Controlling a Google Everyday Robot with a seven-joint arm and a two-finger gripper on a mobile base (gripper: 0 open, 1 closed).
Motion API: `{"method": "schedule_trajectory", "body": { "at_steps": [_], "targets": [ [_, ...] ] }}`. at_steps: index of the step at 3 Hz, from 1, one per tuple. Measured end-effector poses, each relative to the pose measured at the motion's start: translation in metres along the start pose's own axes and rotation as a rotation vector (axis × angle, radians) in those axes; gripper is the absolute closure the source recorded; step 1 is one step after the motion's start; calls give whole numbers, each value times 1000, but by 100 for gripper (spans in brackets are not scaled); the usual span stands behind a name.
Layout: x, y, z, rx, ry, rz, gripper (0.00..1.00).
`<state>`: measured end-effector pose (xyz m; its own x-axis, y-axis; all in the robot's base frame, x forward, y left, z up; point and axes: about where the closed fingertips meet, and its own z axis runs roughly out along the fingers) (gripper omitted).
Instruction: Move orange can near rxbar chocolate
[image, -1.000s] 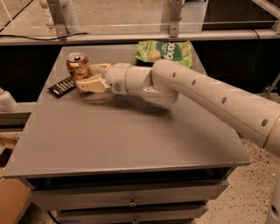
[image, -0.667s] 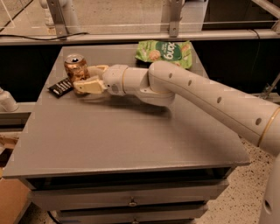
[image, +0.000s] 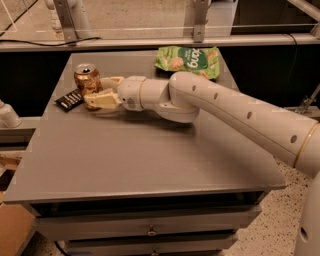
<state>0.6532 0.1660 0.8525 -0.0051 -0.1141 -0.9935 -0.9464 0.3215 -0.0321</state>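
Note:
The orange can (image: 86, 76) stands upright at the table's far left. The rxbar chocolate (image: 69, 100), a flat black bar, lies just left of the can, close to it. My gripper (image: 96, 90) reaches in from the right at table height. Its fingers are spread, with the near finger (image: 102, 100) in front of the can's base and the far finger (image: 113, 80) to the can's right. The can's right side sits at the mouth of the open fingers. I cannot tell whether they touch it.
A green snack bag (image: 189, 60) lies at the table's (image: 150, 155) far edge, right of centre, behind my arm. A metal rail and posts run behind the table. Drawers sit under the table front. A cardboard box is on the floor at the lower left.
The gripper, the can and the bar stay almost in place. The arm has shifted only slightly.

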Motion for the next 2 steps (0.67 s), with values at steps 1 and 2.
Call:
{"method": "schedule_trajectory", "body": {
  "at_steps": [1,2],
  "targets": [
    [3,1,0,-1,5,11,58],
    [5,2,0,-3,7,19,36]
  ]
}}
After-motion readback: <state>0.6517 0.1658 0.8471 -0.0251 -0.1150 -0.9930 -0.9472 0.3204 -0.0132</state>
